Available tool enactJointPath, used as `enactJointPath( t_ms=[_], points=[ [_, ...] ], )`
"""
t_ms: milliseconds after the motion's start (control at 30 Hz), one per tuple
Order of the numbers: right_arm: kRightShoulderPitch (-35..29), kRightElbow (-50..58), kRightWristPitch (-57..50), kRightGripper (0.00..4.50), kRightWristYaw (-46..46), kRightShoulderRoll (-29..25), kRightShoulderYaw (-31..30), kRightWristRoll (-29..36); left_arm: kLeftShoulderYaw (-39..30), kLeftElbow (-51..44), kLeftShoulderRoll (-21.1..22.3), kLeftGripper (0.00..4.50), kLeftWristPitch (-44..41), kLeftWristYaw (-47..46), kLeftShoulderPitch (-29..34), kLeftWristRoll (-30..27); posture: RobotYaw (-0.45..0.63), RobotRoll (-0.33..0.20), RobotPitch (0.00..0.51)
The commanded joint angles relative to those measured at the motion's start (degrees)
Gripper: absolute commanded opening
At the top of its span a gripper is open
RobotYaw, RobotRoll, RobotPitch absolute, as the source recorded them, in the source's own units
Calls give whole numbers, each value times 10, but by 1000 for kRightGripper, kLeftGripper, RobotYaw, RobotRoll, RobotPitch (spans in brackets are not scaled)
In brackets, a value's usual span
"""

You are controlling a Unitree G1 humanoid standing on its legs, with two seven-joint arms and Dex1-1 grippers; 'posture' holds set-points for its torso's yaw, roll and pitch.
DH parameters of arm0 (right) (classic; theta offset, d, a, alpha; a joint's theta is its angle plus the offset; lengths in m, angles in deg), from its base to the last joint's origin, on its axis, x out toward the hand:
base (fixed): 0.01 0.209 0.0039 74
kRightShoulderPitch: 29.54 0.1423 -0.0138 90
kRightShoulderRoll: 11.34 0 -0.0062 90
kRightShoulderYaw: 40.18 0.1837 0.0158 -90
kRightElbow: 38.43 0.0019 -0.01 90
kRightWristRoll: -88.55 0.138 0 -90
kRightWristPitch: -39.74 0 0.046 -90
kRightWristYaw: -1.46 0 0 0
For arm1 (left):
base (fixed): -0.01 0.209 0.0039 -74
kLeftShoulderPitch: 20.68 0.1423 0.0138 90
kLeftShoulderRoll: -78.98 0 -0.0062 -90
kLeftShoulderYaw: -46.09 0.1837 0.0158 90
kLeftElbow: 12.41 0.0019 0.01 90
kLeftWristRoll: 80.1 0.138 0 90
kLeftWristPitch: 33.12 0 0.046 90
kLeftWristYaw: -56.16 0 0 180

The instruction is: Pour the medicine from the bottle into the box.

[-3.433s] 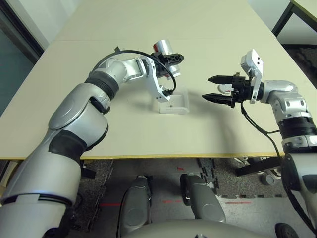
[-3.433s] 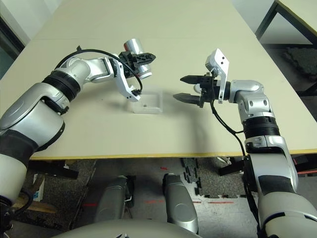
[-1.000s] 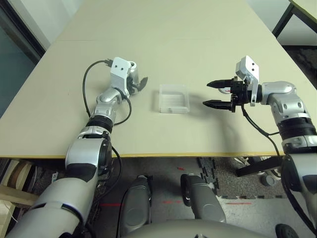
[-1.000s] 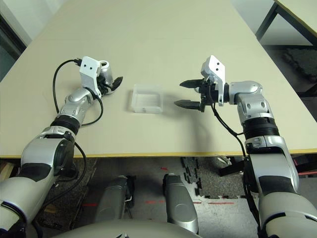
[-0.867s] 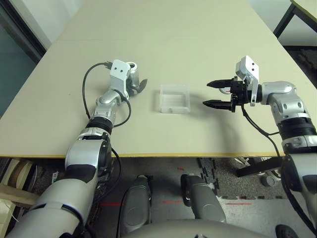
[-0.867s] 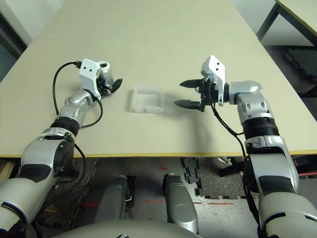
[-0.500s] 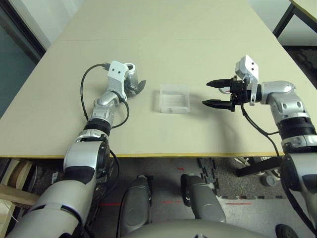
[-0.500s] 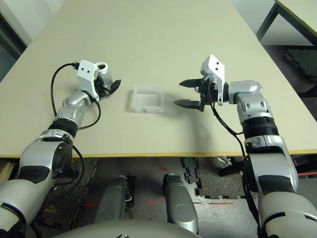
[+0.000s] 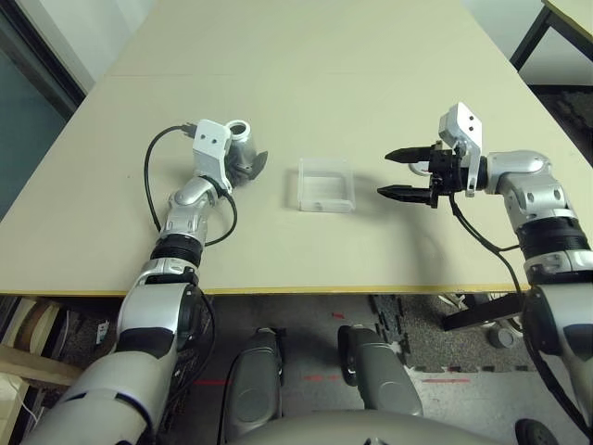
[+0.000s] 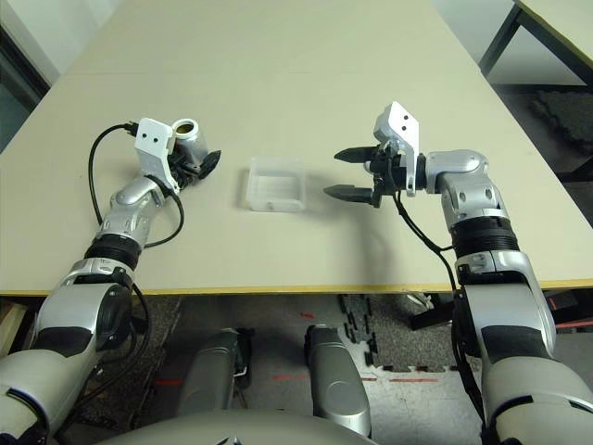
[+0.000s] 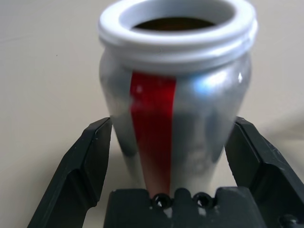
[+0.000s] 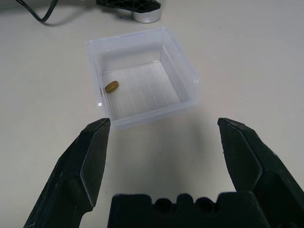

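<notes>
The silvery bottle (image 11: 175, 118) with a red stripe stands mouth-up, uncapped, on the table left of the box. My left gripper (image 9: 254, 165) is shut on the bottle's lower body, one black finger on each side. The bottle's dark inside hides any contents. The clear square box (image 9: 325, 183) lies at the table's middle. One small yellowish-brown oval pill (image 12: 111, 87) rests on the box's floor near one wall. My right gripper (image 9: 405, 173) hovers right of the box, open and holding nothing, its fingers pointing toward the box.
A pale round cap (image 9: 423, 171) lies on the table, partly hidden behind my right gripper's fingers. A black cable (image 9: 153, 176) loops from my left wrist. The beige table (image 9: 306, 83) stretches far beyond the box.
3.4 s ago the bottle was tipped above the box; now it stands mouth-up left of it. In the last second my left arm drew slightly leftward. The right gripper stayed put.
</notes>
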Motion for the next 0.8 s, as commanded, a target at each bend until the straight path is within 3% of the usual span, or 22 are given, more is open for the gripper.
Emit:
enactJointPath(
  t_ms=[33,567,800],
  points=[
    [10,-15,10,4500,4,2,-7,-5,-4,-65,9,4466,-37,4,35,-17,-38,0,142],
    [18,-44,21,4500,2,2,-2,-2,-22,-407,70,4466,-253,68,211,-125,-24,0,149],
    [17,-55,8,4500,-19,-3,20,12,-84,-434,135,4466,-315,70,228,-175,-20,0,150]
  ],
)
